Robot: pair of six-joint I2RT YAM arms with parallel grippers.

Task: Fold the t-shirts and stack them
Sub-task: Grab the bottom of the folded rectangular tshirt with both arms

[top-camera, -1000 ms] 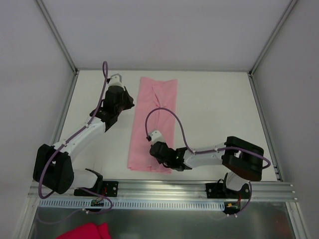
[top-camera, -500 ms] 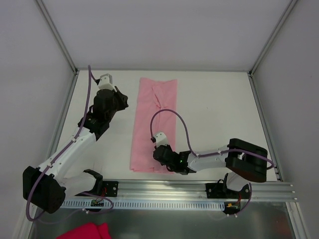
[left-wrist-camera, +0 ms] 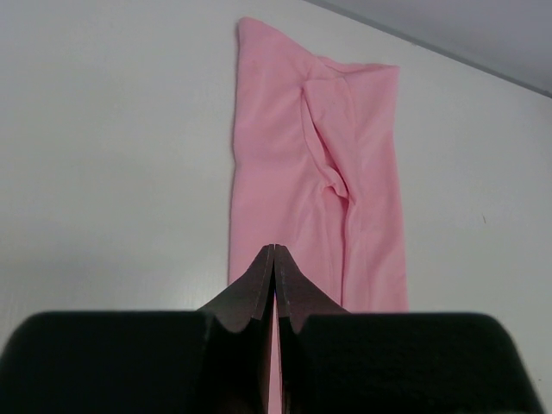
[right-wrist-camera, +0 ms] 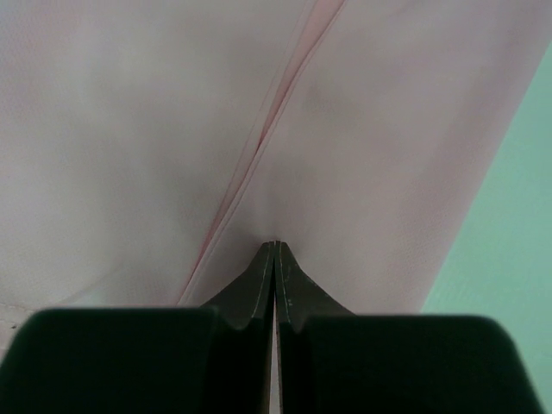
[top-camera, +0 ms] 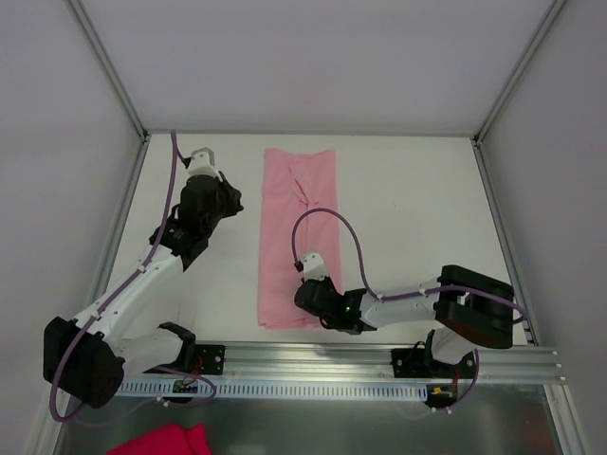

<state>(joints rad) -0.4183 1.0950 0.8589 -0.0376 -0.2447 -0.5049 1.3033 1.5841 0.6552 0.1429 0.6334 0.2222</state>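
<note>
The pale pink t-shirt [top-camera: 296, 237] lies folded into a long narrow strip running from the table's back to its front. It also shows in the left wrist view [left-wrist-camera: 319, 198] and fills the right wrist view [right-wrist-camera: 172, 129]. My right gripper [top-camera: 303, 303] sits on the strip's near end. Its jaws are shut with the fabric puckered at the tips [right-wrist-camera: 276, 245]. My left gripper [top-camera: 235, 201] hangs above the bare table just left of the strip's far half. It is shut and empty, pointing at the shirt [left-wrist-camera: 274, 248].
A deep magenta cloth [top-camera: 161, 441] lies below the front rail, off the table. Metal frame posts [top-camera: 119, 85] and grey walls enclose the white table [top-camera: 417, 209]. The right arm's purple cable [top-camera: 332, 223] loops over the shirt.
My left gripper drew back to the left, away from the shirt. My right gripper shifted slightly right and nearer, and the shirt's near end slid right with it.
</note>
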